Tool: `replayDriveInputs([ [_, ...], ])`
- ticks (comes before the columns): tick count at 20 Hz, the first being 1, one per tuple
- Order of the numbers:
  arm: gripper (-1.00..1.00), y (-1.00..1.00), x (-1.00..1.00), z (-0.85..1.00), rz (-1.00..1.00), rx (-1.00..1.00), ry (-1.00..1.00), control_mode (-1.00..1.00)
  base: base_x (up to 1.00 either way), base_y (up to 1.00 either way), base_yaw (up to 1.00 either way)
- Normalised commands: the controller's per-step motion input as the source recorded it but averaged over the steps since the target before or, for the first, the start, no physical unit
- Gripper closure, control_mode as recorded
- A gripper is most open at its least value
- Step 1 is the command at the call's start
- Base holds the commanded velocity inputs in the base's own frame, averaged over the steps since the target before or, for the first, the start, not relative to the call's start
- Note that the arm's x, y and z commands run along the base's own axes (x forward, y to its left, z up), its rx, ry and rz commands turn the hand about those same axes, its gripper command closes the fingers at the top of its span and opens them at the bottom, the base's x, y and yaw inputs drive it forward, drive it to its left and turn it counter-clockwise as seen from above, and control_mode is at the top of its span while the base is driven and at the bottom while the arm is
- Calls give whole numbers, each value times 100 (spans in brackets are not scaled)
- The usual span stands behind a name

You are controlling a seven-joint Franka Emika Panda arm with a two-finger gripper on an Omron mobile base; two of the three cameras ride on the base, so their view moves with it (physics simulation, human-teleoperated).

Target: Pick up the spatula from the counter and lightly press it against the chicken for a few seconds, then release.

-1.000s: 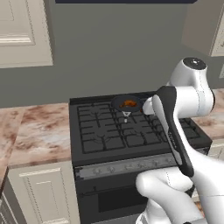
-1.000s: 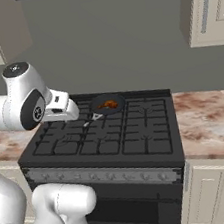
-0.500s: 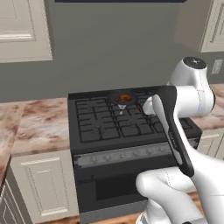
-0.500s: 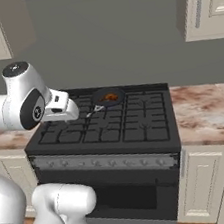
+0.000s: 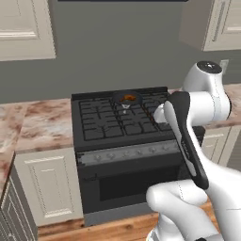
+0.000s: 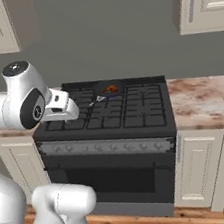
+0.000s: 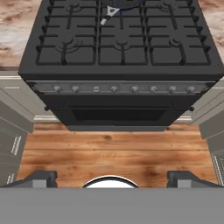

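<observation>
A dark pan [image 5: 127, 98] sits on a rear burner of the black stove [image 5: 108, 134], with the orange-brown chicken [image 5: 129, 98] in it. The right base view shows the same pan [image 6: 108, 90] and chicken [image 6: 111, 89], the pan's short grey handle [image 6: 96, 100] pointing toward the front. In the hand view the pan [image 7: 118, 4] lies at the top edge, far off. My gripper [image 7: 113, 177] is open and holds nothing, its fingertips [image 7: 43, 178] wide apart. It hangs in front of the stove and looks down at the oven door and floor. My white hand [image 6: 63, 107] is over the floor in front of the stove.
Marble counter runs left of the stove [image 5: 42, 122] and right of it [image 6: 203, 102]. Cream cabinets stand below and on the wall above. The oven door [image 7: 118, 114] and knob row face a wooden floor [image 7: 113, 151]. My arm's forearm [image 5: 186, 136] covers the stove's right side in the left base view.
The whole picture has shifted in both base views. The stove now looks farther off, with more of the oven front and floor showing, so the base has moved. Pan and chicken stay put.
</observation>
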Motion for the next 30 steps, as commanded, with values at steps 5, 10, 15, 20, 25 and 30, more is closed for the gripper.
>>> replayDriveInputs([
  [5, -100, 0, 0, 0, 0, 0, 0, 100, -52, -1, -4],
  [10, -100, 0, 0, 0, 0, 0, 0, 100, -17, -16, -16],
  [15, -100, 0, 0, 0, 0, 0, 0, 100, -1, -27, -32],
  [20, -100, 0, 0, 0, 0, 0, 0, 100, -3, -42, -45],
  [25, -100, 0, 0, 0, 0, 0, 0, 100, 0, -27, -44],
  [30, -100, 0, 0, 0, 0, 0, 0, 100, 8, -13, -42],
])
